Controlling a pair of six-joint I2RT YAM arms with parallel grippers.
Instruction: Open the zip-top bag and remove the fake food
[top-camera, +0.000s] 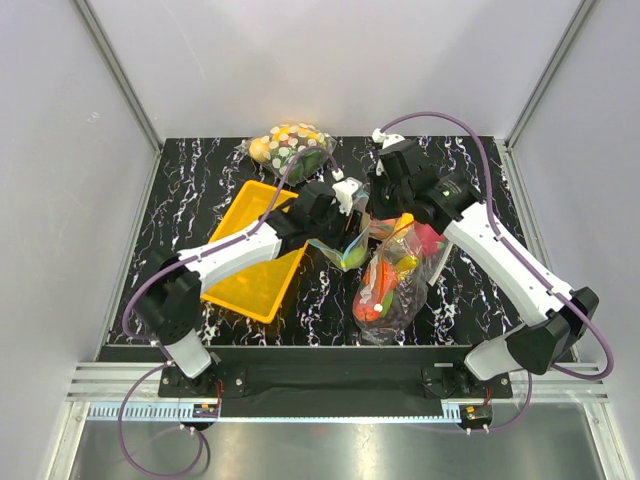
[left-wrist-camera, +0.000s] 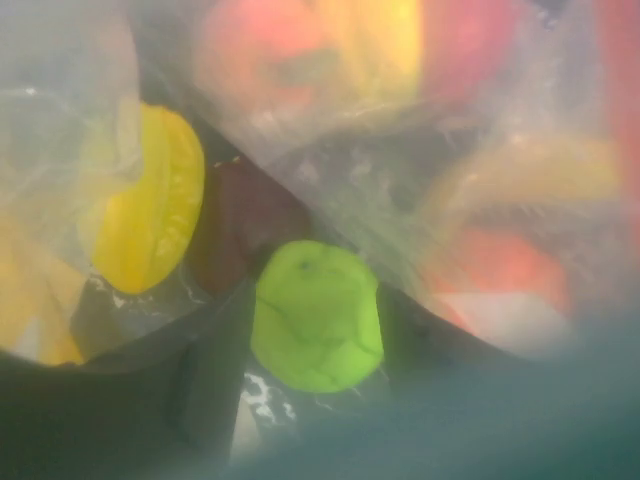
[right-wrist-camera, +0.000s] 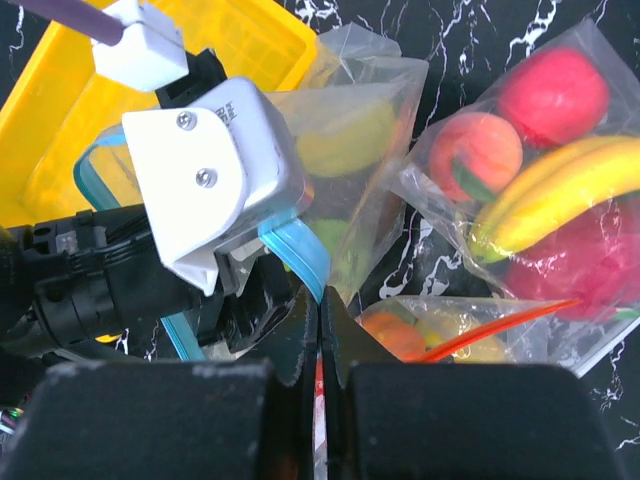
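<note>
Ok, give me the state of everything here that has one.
zip-top bag: mouth open, left gripper reaching inside
green ball: inside the bag, between the left gripper's jaws
left gripper: part open around the ball, clamp unclear
right gripper: shut, pinching the bag's blue zip edge
larger fruit bag: lying beside, fruit inside

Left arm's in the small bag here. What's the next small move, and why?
Probably close the left gripper on the green ball inside the zip-top bag. The ball sits snug between its fingers, though a firm grip isn't certain, and the shut right gripper appears to pinch the blue zip edge, steadying the bag.
</note>
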